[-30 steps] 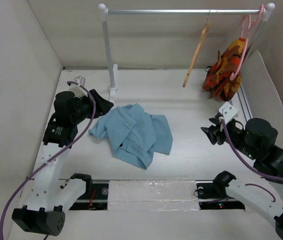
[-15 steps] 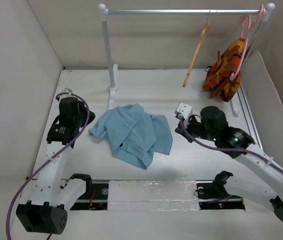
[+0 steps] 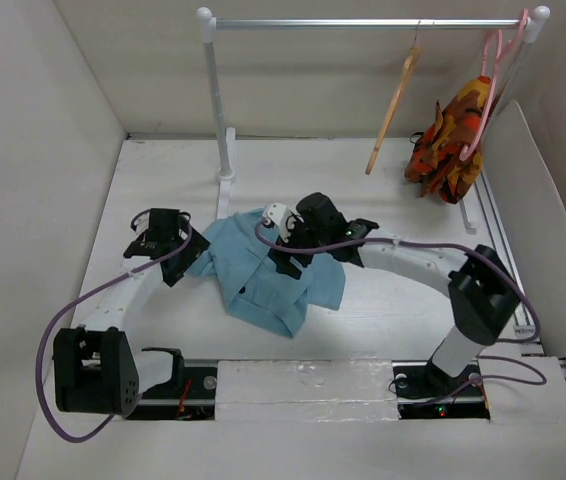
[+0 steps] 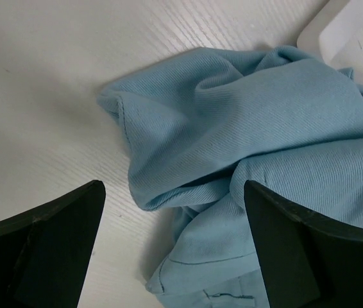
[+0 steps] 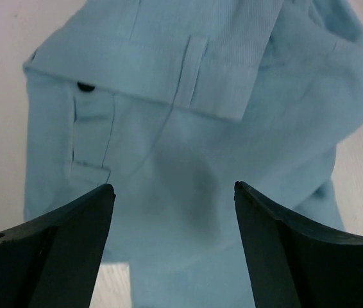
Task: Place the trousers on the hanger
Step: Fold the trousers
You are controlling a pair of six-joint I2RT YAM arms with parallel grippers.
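Observation:
The light blue trousers (image 3: 263, 285) lie crumpled on the table, left of centre. My left gripper (image 3: 191, 255) is open at their left edge; in the left wrist view a folded corner of the trousers (image 4: 245, 122) lies between and ahead of the spread jaws (image 4: 174, 186). My right gripper (image 3: 288, 258) hovers open over the middle of the cloth; its wrist view shows the trousers (image 5: 201, 96), a dark waistband button (image 5: 86, 86) and the open gripper (image 5: 174, 186) casting a shadow on the fabric. The tan wooden hanger (image 3: 395, 100) hangs empty on the rail at the back right.
A white clothes rack stands at the back, its post (image 3: 218, 110) just behind the trousers. A pink hanger (image 3: 491, 75) carries an orange-red patterned garment (image 3: 450, 140) at the right end. White walls enclose the table on the left, back and right.
Both arms swung inward to the trousers: the right from the table's right side to above the cloth, the left down to its left edge.

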